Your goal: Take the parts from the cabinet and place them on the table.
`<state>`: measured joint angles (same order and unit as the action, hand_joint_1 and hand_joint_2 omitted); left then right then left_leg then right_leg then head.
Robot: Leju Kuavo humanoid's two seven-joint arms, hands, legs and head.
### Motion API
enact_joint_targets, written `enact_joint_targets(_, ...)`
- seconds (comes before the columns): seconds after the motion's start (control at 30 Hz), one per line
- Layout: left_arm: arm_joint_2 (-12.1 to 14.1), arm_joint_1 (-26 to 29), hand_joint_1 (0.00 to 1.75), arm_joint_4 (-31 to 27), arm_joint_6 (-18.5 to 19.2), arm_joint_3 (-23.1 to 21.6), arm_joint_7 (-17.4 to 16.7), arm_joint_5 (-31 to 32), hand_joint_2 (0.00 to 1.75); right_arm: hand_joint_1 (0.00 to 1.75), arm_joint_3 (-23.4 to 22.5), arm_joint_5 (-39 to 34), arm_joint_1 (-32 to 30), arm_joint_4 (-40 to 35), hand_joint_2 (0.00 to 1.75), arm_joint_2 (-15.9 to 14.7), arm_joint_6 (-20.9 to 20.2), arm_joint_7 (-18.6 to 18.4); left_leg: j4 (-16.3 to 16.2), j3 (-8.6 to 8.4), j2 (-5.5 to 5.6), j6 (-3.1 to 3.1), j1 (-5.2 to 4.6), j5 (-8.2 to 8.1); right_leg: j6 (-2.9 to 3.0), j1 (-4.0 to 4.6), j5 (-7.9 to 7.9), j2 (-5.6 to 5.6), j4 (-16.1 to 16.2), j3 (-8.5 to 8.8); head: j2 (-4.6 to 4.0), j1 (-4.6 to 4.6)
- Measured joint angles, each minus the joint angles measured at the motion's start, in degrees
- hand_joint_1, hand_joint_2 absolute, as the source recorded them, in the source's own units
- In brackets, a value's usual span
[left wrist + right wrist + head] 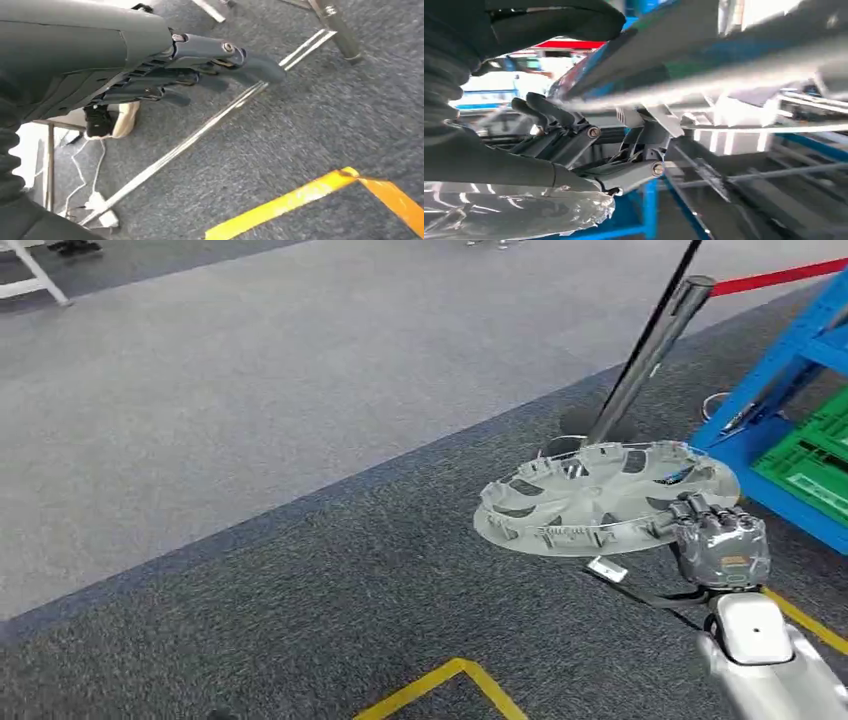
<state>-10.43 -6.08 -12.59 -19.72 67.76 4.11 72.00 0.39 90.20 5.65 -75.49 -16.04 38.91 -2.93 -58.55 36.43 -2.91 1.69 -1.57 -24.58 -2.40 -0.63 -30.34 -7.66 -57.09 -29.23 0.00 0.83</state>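
Dark speckled carpet [300,610] meets a paler grey strip [300,370] along a diagonal seam. Yellow floor tape [440,685] angles nearby (glossy, slightly scuffed). A blue rack [770,390] holds a green crate [815,455], to the right of a metal post [645,355] with red belt [775,278].

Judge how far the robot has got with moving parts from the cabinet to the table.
Done: one part, a grey wheel cover, is off the blue cabinet. In hand: the right hand grips its rim above the carpet; the left hand holds nothing. Left: placing it on the table.
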Motion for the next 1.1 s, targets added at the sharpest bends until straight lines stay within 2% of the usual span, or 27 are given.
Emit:
enact_joint_targets(0.03, 0.0, 0.0, 0.00, 0.0, 0.0, 0.0, 0.0, 0.0, 1.75, 1.75, 0.2, 0.0, 0.3, 0.1, 1.75, 0.1, 0.0, 0.0, 0.7, -0.51, 0.71, 0.41, 0.22, 0.21, -0.56, -0.06, -0.35, -0.52, 0.1, 0.63, 0.00, -0.09)
enact_joint_targets(0.07, -0.1, 0.2, 0.00, 0.0, 0.0, 0.0, 0.0, 0.0, 1.75, 1.75, 0.4, 0.0, 0.6, 0.2, 1.75, 0.1, 0.0, 0.0, 1.1, -1.14, 1.39, 0.69, 0.61, 0.38, -0.66, -0.44, -1.32, 2.01, -0.8, 0.20, 0.00, -0.15)
enact_joint_targets(0.1, -0.1, 0.1, 0.00, 0.0, -0.2, 0.1, 0.0, 0.0, 1.75, 1.75, 0.7, 0.0, 0.9, 0.4, 1.75, 0.1, 0.0, -0.1, 1.1, -1.22, 1.92, 1.02, 0.73, 0.31, -0.55, -0.50, -2.84, 5.11, -3.4, -0.96, -0.02, -0.06)
enact_joint_targets(0.13, -0.1, -0.2, 0.00, 0.0, -0.2, 0.1, 0.0, -0.1, 1.75, 1.75, 0.9, 0.0, 1.2, 0.7, 1.75, 0.1, 0.0, -0.2, 1.1, -1.18, 2.76, 1.21, 0.73, 0.33, -0.56, -0.52, -4.80, 6.70, -8.0, -3.29, 0.00, -0.42)
enact_joint_targets(0.17, -0.3, -0.2, 0.00, 0.0, -0.2, 0.1, 0.0, -0.1, 1.75, 1.75, 1.0, 0.0, 1.5, 1.1, 1.75, 0.1, 0.0, -0.5, 1.1, -1.18, 3.62, 1.25, 0.72, 0.31, -0.62, -0.50, -6.74, 7.35, -13.4, -6.27, 0.00, -0.50)
enact_joint_targets(0.2, -0.4, -0.2, 0.00, 0.0, -0.2, 0.1, 0.0, -0.1, 1.75, 1.75, 1.2, 0.0, 1.6, 1.3, 1.75, 0.1, 0.0, -0.5, 1.1, -1.18, 4.21, 1.28, 0.68, 0.28, -0.65, -0.44, -7.55, 7.47, -16.3, -8.09, 0.00, -0.50)
enact_joint_targets(0.23, -0.4, -0.1, 0.00, 0.0, -0.2, 0.1, 0.0, -0.2, 1.75, 1.75, 1.5, 0.0, 1.9, 1.7, 1.75, 0.1, 0.0, -0.7, 1.0, -1.24, 5.25, 1.28, 0.68, 0.27, -0.70, -0.44, -7.19, 7.52, -18.5, -10.01, 0.00, -0.50)
enact_joint_targets(0.27, -0.5, -0.1, 0.00, 0.0, -0.2, 0.1, 0.0, -0.3, 1.75, 1.75, 1.7, 0.0, 2.2, 2.0, 1.75, 0.1, 0.0, -0.7, 1.0, -1.33, 6.09, 1.27, 0.68, 0.26, -0.67, -0.47, -5.31, 7.53, -17.1, -10.08, 0.00, -0.52)
enact_joint_targets(0.3, -0.5, -0.1, 0.00, 0.0, -0.2, 0.1, 0.0, -0.4, 1.75, 1.75, 1.9, 0.0, 2.4, 2.2, 1.75, 0.1, 0.0, -0.7, 0.9, -1.46, 6.89, 1.20, 0.74, 0.21, -0.66, -0.59, -2.37, 7.59, -13.5, -8.91, 0.00, -0.52)
enact_joint_targets(0.33, -0.5, -0.1, 0.00, 0.0, -0.2, 0.1, 0.0, -0.5, 1.75, 1.75, 2.1, 0.0, 2.7, 2.5, 1.75, 0.1, 0.0, -0.7, 0.8, -1.60, 7.72, 0.97, 0.88, 0.06, -0.67, -0.75, 0.98, 8.02, -8.2, -6.89, -0.02, -0.48)
enact_joint_targets(0.37, -0.5, -0.1, 0.00, 0.0, -0.2, 0.1, 0.0, -0.5, 1.75, 1.75, 2.3, 0.0, 3.0, 2.7, 1.75, 0.1, 0.0, -0.8, 0.5, -1.60, 8.45, 0.61, 0.93, -0.18, -0.86, -1.10, 3.33, 9.57, -3.2, -5.03, 0.00, -0.55)
enact_joint_targets(0.4, -0.4, -0.2, 0.00, 0.0, -0.2, 0.2, 0.0, -0.6, 1.75, 1.75, 2.5, 0.0, 3.3, 3.0, 1.75, 0.1, 0.0, -0.8, 0.3, -1.17, 8.99, 0.24, 0.77, -0.20, -0.90, -1.27, 2.13, 11.94, -2.8, -4.55, -0.02, -0.46)
enact_joint_targets(0.43, -0.4, -0.2, 0.00, 0.0, -0.2, 0.2, 0.0, -0.6, 1.75, 1.75, 2.6, 0.0, 3.5, 3.1, 1.75, 0.1, 0.0, -0.9, -0.3, -0.57, 9.62, -0.01, 0.80, -0.12, -0.51, -1.33, 1.90, 11.95, -1.3, -3.73, 0.00, -0.40)
enact_joint_targets(0.53, -0.4, 0.4, 0.00, 0.0, -0.3, 0.3, 0.0, -0.7, 1.75, 1.75, 3.3, 0.0, 4.2, 3.5, 1.75, 0.2, 0.0, -1.5, -0.1, -0.09, 11.13, -0.76, 1.15, 0.33, 0.18, -0.97, 2.02, 10.55, -1.8, -3.88, 0.00, -0.37)
enact_joint_targets(0.57, -0.4, 0.5, 0.00, 0.0, -0.3, 0.4, 0.0, -0.7, 1.75, 1.75, 3.7, 0.0, 4.6, 3.7, 1.75, 0.2, 0.0, -1.7, -0.5, 0.07, 9.82, -1.04, 1.08, -0.26, 0.54, -1.20, 2.14, 9.81, -1.6, -3.65, 0.00, -0.42)
enact_joint_targets(0.6, -0.5, 0.4, 0.00, 0.0, -0.3, 0.4, 0.0, -0.7, 1.75, 1.75, 3.8, 0.1, 4.7, 3.7, 1.75, 0.2, 0.0, -2.1, -2.3, 0.80, 6.64, -1.41, 0.80, -1.46, 1.00, -1.06, 2.05, 9.27, -1.6, -3.49, 0.00, 0.13)
enact_joint_targets(0.63, -0.4, 0.2, 0.00, 0.0, -0.3, 0.4, 0.0, -0.7, 1.75, 1.75, 4.1, 0.1, 4.9, 3.7, 1.75, 0.2, 0.0, -2.7, -6.0, 2.62, 4.77, -1.70, 0.92, -3.46, 1.26, -0.79, 1.97, 8.53, -1.6, -3.43, 0.00, 0.35)
enact_joint_targets(0.7, -0.5, -0.1, 0.00, 0.0, -0.3, 0.4, 0.0, -0.8, 1.75, 1.75, 5.1, 0.1, 5.4, 3.7, 1.75, -0.2, 0.0, -5.0, -14.8, 7.03, 3.46, -1.81, 1.11, -7.13, 1.58, -0.37, 1.77, 7.05, -1.6, -3.32, 0.00, 0.24)
enact_joint_targets(0.73, -0.5, 0.0, 0.00, 0.0, -0.3, 0.4, 0.0, -0.8, 1.75, 1.75, 5.8, 0.1, 5.7, 3.7, 1.75, -0.5, 0.0, -6.1, -17.7, 8.46, 3.37, -1.72, 1.14, -7.77, 1.69, -0.20, 1.69, 6.43, -1.6, -3.25, 0.00, 0.31)
enact_joint_targets(0.77, -0.5, 0.1, 0.00, 0.0, -0.3, 0.4, 0.0, -0.8, 1.75, 1.75, 6.7, 0.1, 5.8, 3.5, 1.75, -0.9, 0.0, -7.5, -17.7, 8.57, 3.37, -1.47, 1.14, -6.95, 1.81, 0.02, 1.57, 5.72, -1.6, -3.07, 0.00, 0.24)
enact_joint_targets(0.83, -0.5, 0.1, 0.00, 0.0, -0.3, 0.4, 0.0, -0.9, 1.75, 1.75, 8.4, 0.1, 6.1, 2.7, 1.75, -1.6, 0.0, -9.4, -12.4, 5.85, 3.27, -0.72, 0.86, -3.16, 1.95, 0.27, 1.24, 4.63, -1.6, -2.70, 0.00, 0.26)
enact_joint_targets(0.87, -0.5, 0.1, 0.00, 0.0, -0.3, 0.4, 0.0, -0.9, 1.75, 1.75, 9.0, 0.1, 6.4, 2.3, 1.75, -1.9, 0.0, -9.9, -7.5, 3.25, 2.66, -0.14, 0.43, -0.56, 1.92, 0.33, 1.03, 4.05, -1.6, -2.38, 0.00, 0.26)
enact_joint_targets(0.9, -0.5, 0.0, 0.00, 0.0, -0.3, 0.4, 0.0, -0.9, 1.75, 1.75, 9.6, 0.1, 6.7, 2.0, 1.75, -2.2, 0.0, -10.6, -3.2, 0.90, 0.73, 0.68, -0.33, 1.10, 1.90, 0.33, 0.83, 3.50, -1.5, -2.12, 0.00, 0.24)
enact_joint_targets(0.93, -0.3, -0.2, 0.00, 0.0, -0.4, 0.4, 0.0, -0.9, 1.75, 1.75, 10.7, 0.1, 7.2, 1.7, 1.75, -2.6, 0.0, -11.5, -1.5, 0.05, -1.01, 1.34, -1.09, 0.32, 1.58, 0.76, 0.59, 3.03, -1.7, -2.13, 0.00, 0.24)
enact_joint_targets(1.03, -0.3, -0.2, 0.00, 0.0, -0.5, 0.5, 0.0, -0.9, 1.75, 1.75, 13.4, 0.1, 7.9, 0.6, 1.75, -3.8, 0.0, -13.7, -0.4, 0.01, 0.47, 1.78, -1.25, -0.38, 1.26, 0.69, 0.58, 1.32, -1.3, -2.26, 0.00, 0.22)
enact_joint_targets(1.07, -0.2, -0.1, 0.00, 0.0, -0.5, 0.5, 0.0, -0.9, 1.75, 1.75, 14.2, 0.1, 8.1, -0.2, 1.75, -4.2, 0.0, -14.3, 1.0, -1.06, 1.17, 1.99, -0.59, 0.11, 0.75, 0.79, 0.03, 1.00, -1.3, -2.07, 0.00, 0.28)
enact_joint_targets(1.1, -0.4, 0.0, 0.00, 0.0, -0.5, 0.6, -0.1, -1.0, 1.75, 1.75, 14.6, 0.1, 8.1, -0.7, 1.75, -4.7, 0.0, -14.6, 1.5, -1.43, 1.72, 1.84, -0.48, 0.31, 0.59, 0.48, -0.59, 3.38, -2.2, -2.43, -0.02, 0.15)
